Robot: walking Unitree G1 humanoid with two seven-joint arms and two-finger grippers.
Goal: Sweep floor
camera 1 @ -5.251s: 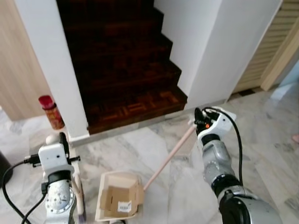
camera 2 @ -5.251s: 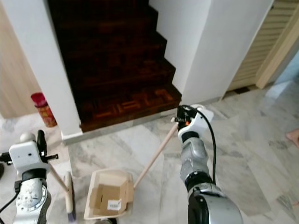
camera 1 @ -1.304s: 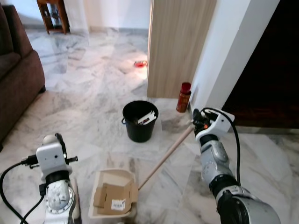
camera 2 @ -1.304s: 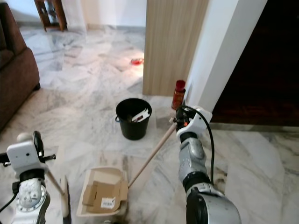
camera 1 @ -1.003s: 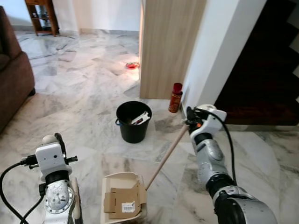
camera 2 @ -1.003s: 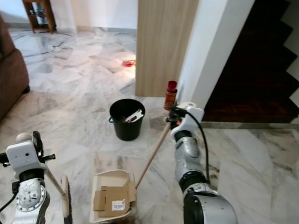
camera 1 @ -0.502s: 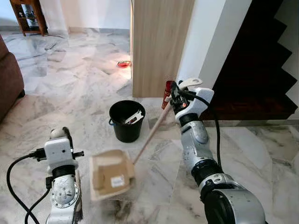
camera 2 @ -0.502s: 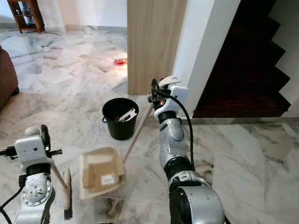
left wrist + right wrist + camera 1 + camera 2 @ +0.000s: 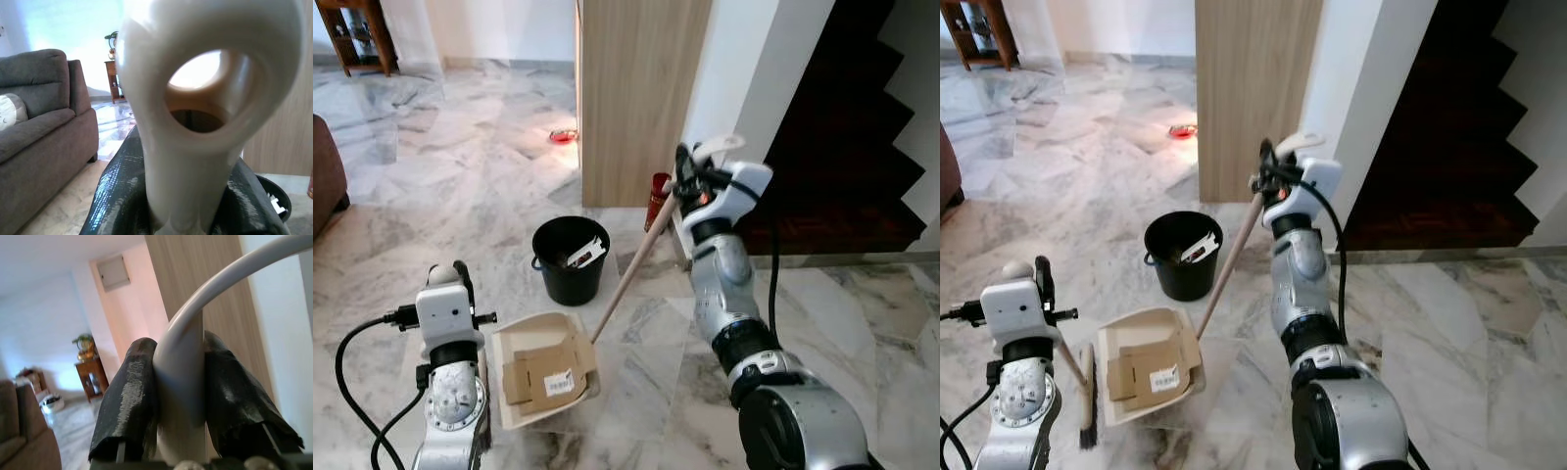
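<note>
On the marble floor [image 9: 401, 225] ahead, the left eye view showed one black bucket [image 9: 567, 259] with scraps inside, standing in front of a wooden panel [image 9: 631, 93], and one red can [image 9: 657, 201] behind the pole at the foot of the white wall. One cream dustpan [image 9: 540, 370] held flattened cardboard [image 9: 544, 368]; its long wooden handle [image 9: 633, 264] slanted up to the right end effector [image 9: 687, 179], raised beside the dark staircase [image 9: 862, 147].

The right eye view showed the left end effector [image 9: 1018, 287] low at the robot's left, with one brush [image 9: 1087, 401] standing on the floor just beside the dustpan.

The left wrist view showed the two black fingers [image 9: 115, 196] clamped on the cream brush handle [image 9: 195, 117], whose end had a hanging hole; one grey sofa [image 9: 44, 127] stood close by at the left.

The right wrist view showed both fingers [image 9: 129, 396] closed tight around the pale curved top of the dustpan handle, with one small wooden side stand [image 9: 90, 374] far off.
</note>
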